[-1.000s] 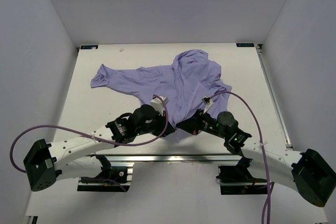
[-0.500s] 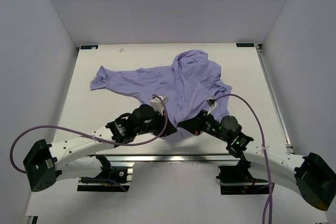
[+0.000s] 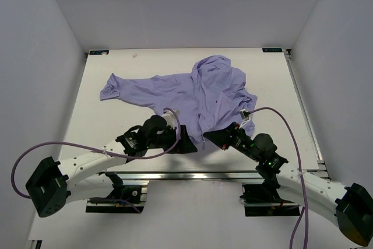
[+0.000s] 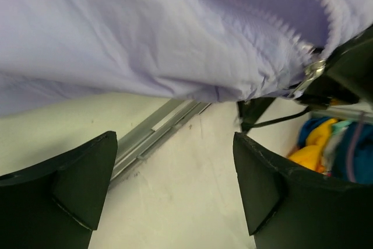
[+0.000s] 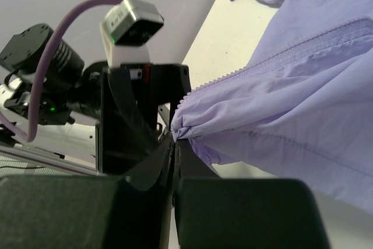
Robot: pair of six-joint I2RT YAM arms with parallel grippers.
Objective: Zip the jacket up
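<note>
Now: right fingers pinch the hem, left fingers stand apart

Across the white table (image 3: 116, 126) the jacket (image 3: 198, 88) lies crumpled, one sleeve stretched out to the left and its lower edge at the near side, by both arms. The right gripper (image 5: 175, 147) is pressed together on a bunched corner of that lower edge, right at the foot of the zipper teeth (image 5: 274, 56). The left gripper (image 3: 185, 141) sits just beside it with its fingers (image 4: 76, 185) spread wide and nothing between them. The lavender fabric hangs past their tips, untouched, and the metal zipper pull (image 4: 310, 74) dangles beyond the right-hand finger.
</note>
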